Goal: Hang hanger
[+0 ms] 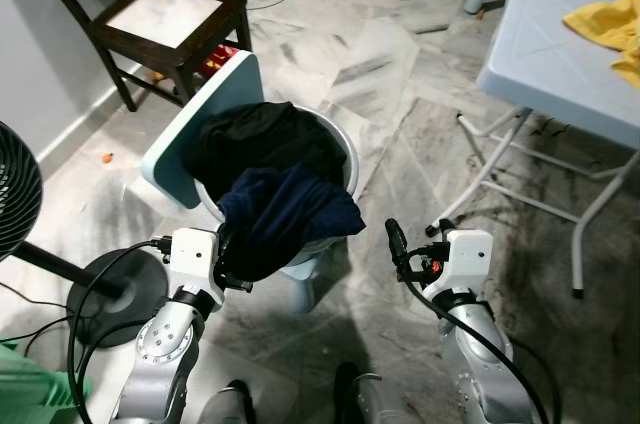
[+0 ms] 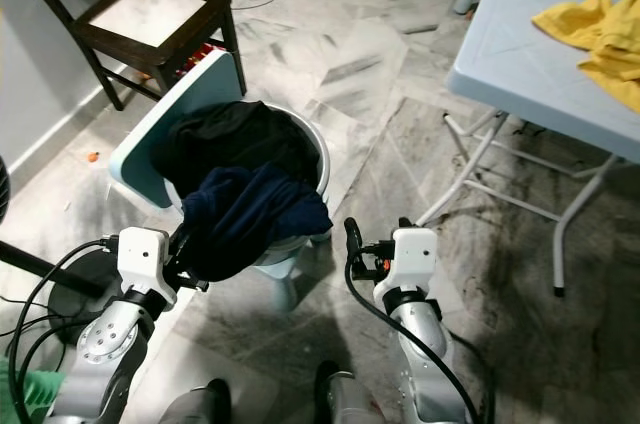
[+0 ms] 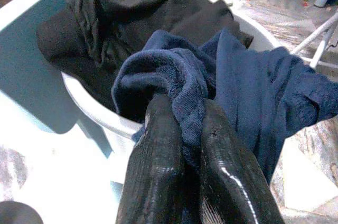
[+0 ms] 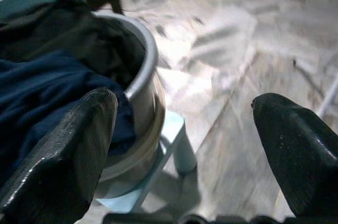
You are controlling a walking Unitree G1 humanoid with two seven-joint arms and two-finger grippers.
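Your left gripper point(image 3: 185, 145) is pinched tight on a thick fold of the navy garment point(image 1: 285, 219), at the near edge of the white laundry basket point(image 1: 345, 149); the cloth bulges up between the two fingers. Your right gripper point(image 4: 185, 129) hangs just right of the basket with its fingers spread wide and nothing between them.

No hanger can be made out anywhere around the basket, so the task's own thing is yet to be found. The step in hand looks like pulling a garment out of the basket, well ahead of any hanging.

The next move likely calls for lifting straight up, clear of the rim, so the navy cloth does not drag the black garment point(image 1: 255, 139) lying behind it in the basket. Watch for snagging.

The navy fabric looks soft, fleecy and limp, draping over the rim towards you. The black one is matte and crumpled. The basket is round, smooth plastic, with the backrest of the pale blue chair under it at its left side. Beyond the basket stands a dark wooden chair point(image 1: 150, 14); right of it, a folding table point(image 1: 560, 54) carries a yellow cloth point(image 1: 610, 24).
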